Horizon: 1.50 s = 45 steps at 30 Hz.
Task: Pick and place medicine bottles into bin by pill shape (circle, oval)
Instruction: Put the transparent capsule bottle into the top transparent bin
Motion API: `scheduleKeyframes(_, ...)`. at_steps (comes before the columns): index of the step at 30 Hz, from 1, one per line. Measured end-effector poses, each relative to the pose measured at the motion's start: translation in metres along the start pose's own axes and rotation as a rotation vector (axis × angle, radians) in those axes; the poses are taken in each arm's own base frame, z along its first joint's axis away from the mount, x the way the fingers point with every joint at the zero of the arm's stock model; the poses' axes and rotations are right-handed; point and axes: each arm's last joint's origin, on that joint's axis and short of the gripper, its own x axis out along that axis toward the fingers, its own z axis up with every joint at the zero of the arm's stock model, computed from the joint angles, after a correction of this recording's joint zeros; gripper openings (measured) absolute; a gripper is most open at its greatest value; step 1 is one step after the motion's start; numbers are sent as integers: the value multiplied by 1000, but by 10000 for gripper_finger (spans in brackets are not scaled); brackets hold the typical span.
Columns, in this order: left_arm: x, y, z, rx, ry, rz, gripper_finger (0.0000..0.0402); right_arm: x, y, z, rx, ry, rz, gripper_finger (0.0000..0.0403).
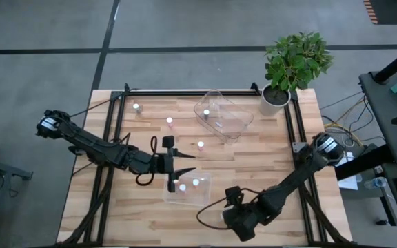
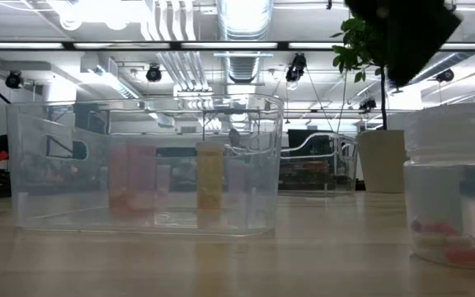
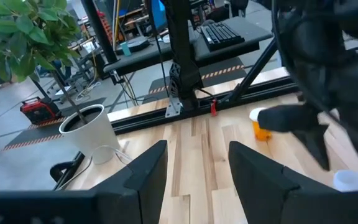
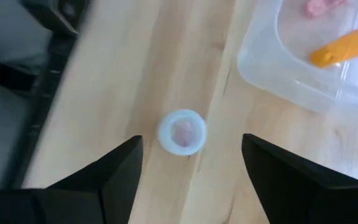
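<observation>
The right gripper [image 4: 191, 171] hangs over the near edge of the table [image 1: 267, 148], fingers spread wide, a small white-capped bottle [image 4: 182, 132] standing on the wood below and between them, not held. The left gripper [image 1: 178, 167] is over the near clear bin [image 1: 205, 187], fingers apart and empty. That bin holds what look like three bottles; others stand around the far bin [image 1: 227, 116].

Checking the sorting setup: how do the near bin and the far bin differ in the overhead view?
The near bin lies square to the table edges; the far bin sits turned diagonally. The near bin shows three white-capped bottles; the far bin shows one bottle. Both are clear plastic.
</observation>
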Motion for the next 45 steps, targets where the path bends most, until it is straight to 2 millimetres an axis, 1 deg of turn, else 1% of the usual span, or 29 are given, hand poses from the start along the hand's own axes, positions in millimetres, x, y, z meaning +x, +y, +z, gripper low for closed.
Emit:
scheduleKeyframes(2,0,0,0,0,0,0,156,10,-2,-1,9,7,2,271)
scheduleKeyframes(5,0,0,0,0,1,-1,156,18,-5,0,12,-6,51,269)
scheduleKeyframes(7,0,0,0,0,1,-1,156,21,-8,0,15,-15,71,265)
scheduleKeyframes(10,0,0,-1,1,3,-1,156,27,-14,-6,23,1,67,257)
scheduleKeyframes(17,0,0,-1,4,7,-2,156,37,-18,-10,42,-26,123,240)
scheduleKeyframes(20,0,0,-1,4,7,-2,156,38,-18,-10,41,-38,126,222)
scheduleKeyframes(29,0,0,-1,7,8,-2,156,37,-18,-11,39,-36,144,142)
scheduleKeyframes(33,-3,2,2,68,-6,0,156,27,-22,-9,46,-48,139,132)
scheduleKeyframes(36,-12,9,9,88,-43,10,156,14,-30,-7,59,-59,105,141)
scheduleKeyframes(39,-21,14,10,112,-60,16,156,-5,-40,-3,81,-94,87,148)
scheduleKeyframes(42,-28,17,3,119,-61,16,156,-29,-57,4,123,-162,67,146)
scheduleKeyframes(45,-35,18,-8,117,-60,15,156,-53,-82,6,170,-214,-9,140)
